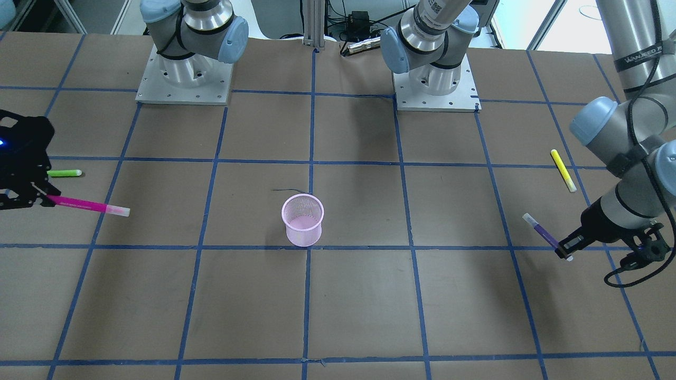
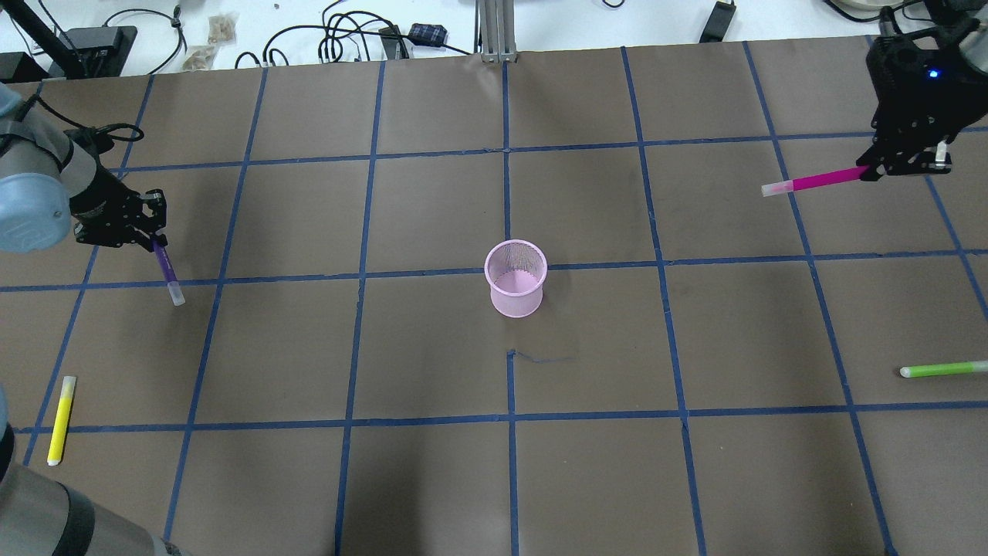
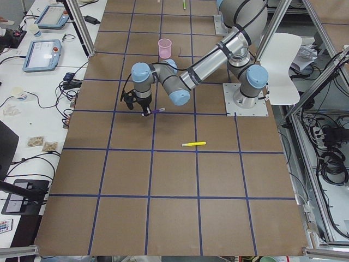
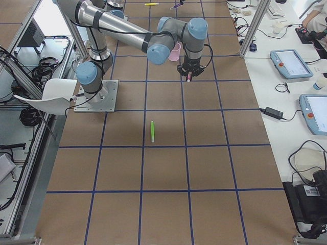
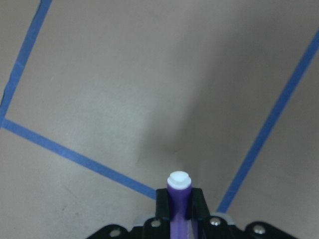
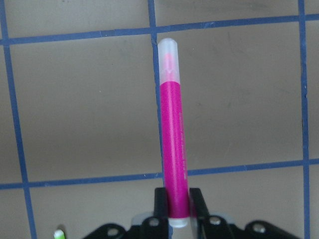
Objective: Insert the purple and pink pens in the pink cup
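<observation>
Pinching the purple pen (image 2: 165, 266) in my left gripper (image 2: 157, 244) at 9 o'clock from the cup (image 2: 515, 297), the pink pen (image 2: 818, 181) in my right gripper (image 2: 866, 173) near 3 o'clock, I think I next carry both over it.

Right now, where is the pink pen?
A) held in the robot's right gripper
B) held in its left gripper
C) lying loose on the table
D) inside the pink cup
A: the right gripper is shut on the pink pen, well away from the pink cup.
</observation>
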`<state>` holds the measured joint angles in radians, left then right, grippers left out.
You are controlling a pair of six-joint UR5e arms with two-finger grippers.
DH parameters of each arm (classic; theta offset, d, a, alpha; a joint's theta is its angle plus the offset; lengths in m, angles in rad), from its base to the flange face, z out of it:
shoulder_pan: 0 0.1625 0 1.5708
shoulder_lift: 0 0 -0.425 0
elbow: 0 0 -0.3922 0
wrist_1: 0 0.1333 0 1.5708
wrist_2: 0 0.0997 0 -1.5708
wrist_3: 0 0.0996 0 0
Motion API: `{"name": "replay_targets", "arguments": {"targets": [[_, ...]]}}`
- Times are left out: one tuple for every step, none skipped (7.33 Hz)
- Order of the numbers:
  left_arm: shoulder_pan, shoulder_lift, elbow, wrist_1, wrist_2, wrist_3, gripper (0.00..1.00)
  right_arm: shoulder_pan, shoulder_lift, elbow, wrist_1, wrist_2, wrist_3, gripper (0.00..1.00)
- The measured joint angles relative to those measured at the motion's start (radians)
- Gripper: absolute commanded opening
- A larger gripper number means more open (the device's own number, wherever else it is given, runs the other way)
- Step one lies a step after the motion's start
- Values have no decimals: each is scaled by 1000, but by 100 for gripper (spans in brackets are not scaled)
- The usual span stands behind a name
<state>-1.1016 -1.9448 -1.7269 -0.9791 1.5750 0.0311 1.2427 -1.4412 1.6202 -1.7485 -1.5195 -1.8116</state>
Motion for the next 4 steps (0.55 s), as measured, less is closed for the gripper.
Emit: {"name": "replay_targets", "arguments": {"targets": [[-18, 14, 7, 12, 0, -1, 0, 73, -11, -1, 21, -11, 118, 14], [-27, 24, 9, 28, 1, -1, 0, 157, -15, -3, 30, -18, 245, 14], [-35, 33, 11, 36, 1, -1, 0, 244, -14, -3, 30, -30, 361, 15], [-44, 39, 11, 42, 2, 0, 0, 317, -11, -1, 28, -40, 476, 15]]}}
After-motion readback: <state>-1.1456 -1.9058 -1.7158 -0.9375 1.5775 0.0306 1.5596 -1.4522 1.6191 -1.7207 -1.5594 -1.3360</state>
